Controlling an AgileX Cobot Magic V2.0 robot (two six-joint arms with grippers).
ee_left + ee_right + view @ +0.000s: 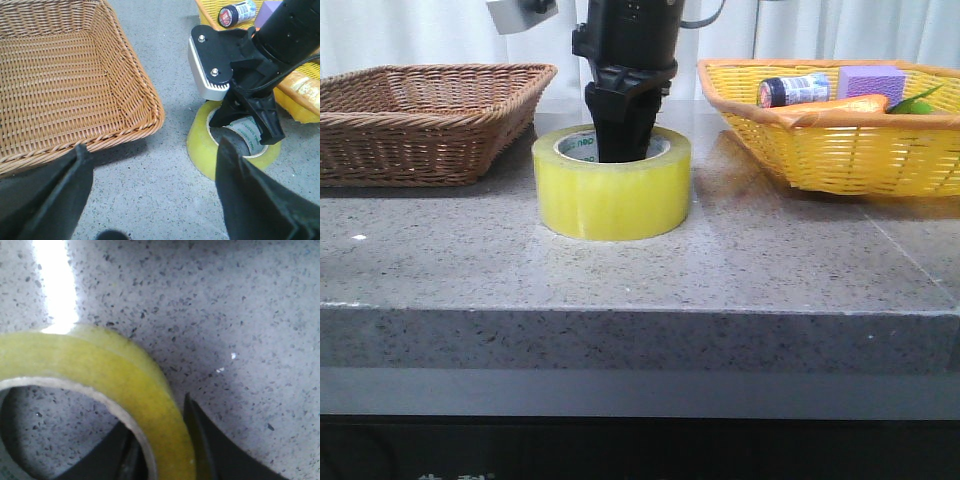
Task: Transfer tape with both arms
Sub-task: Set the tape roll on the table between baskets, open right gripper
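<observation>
Granite countertop (620, 290) up front, and on it sits the tape (611, 196), between the brown wicker basket (420, 120) and yellow basket (840, 140). Right gripper (620, 140) straddles the roll's wall, apparently pinching it. Left gripper (150, 165) hovers nearby, fingers spread, empty. Release remains.

The wide roll of yellow packing tape (611, 183) stands on the speckled grey stone table (620, 270), between the brown wicker basket (420, 120) at left and the yellow woven basket (840, 140) at right. The black right gripper (620, 135) reaches down into its core, one finger apparently outside the wall.
</observation>
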